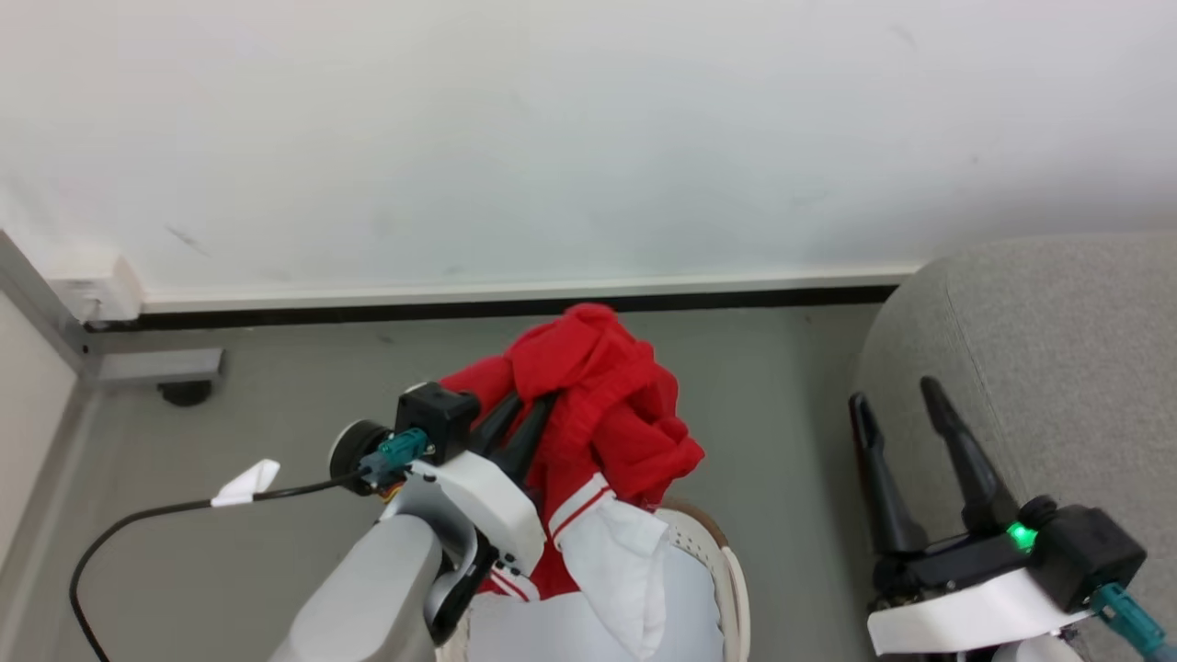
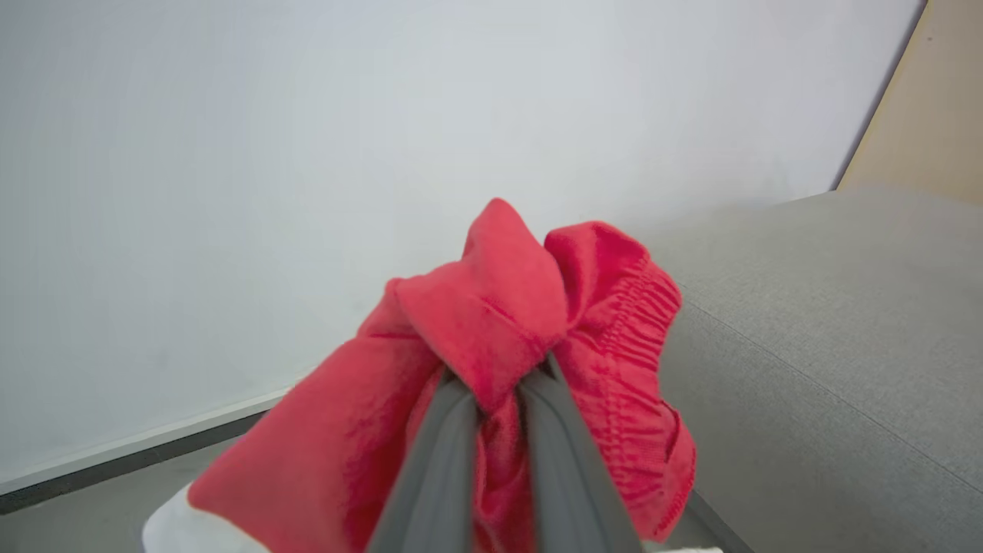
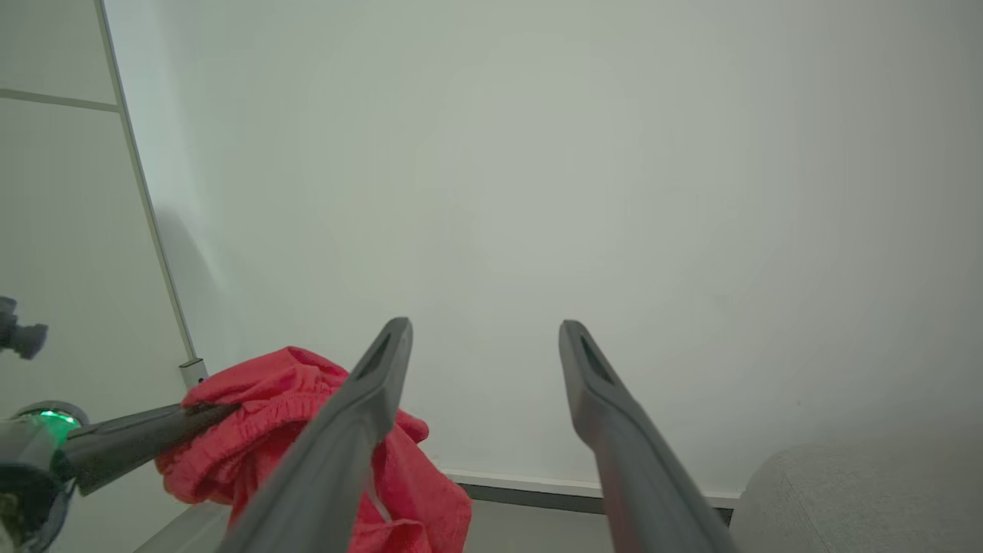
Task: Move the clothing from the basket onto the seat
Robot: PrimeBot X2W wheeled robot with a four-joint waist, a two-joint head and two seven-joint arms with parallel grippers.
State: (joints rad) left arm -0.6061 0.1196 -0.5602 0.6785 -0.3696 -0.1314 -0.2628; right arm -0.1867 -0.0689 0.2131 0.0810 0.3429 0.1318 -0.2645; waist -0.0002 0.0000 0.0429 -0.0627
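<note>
My left gripper [image 1: 542, 405] is shut on a bunched red garment of the clothing [image 1: 607, 405], lifted above the basket [image 1: 731, 570]; red cloth with white striped trim and a white lining hangs down into it. Through the left wrist camera the two dark fingers [image 2: 445, 453] pinch the red fabric [image 2: 491, 330]. My right gripper [image 1: 892, 391] stands open and empty at the lower right, in front of the grey seat [image 1: 1057, 349]. From the right wrist, its fingers [image 3: 361, 407] spread wide, with the red clothing [image 3: 269, 407] to their left.
A white wall and dark baseboard [image 1: 515, 308] run across the back. A grey floor [image 1: 276, 405] surrounds the basket. A black cable with a white tag [image 1: 244, 483] trails from my left wrist. A metal foot and caster [image 1: 184, 391] stand at the left.
</note>
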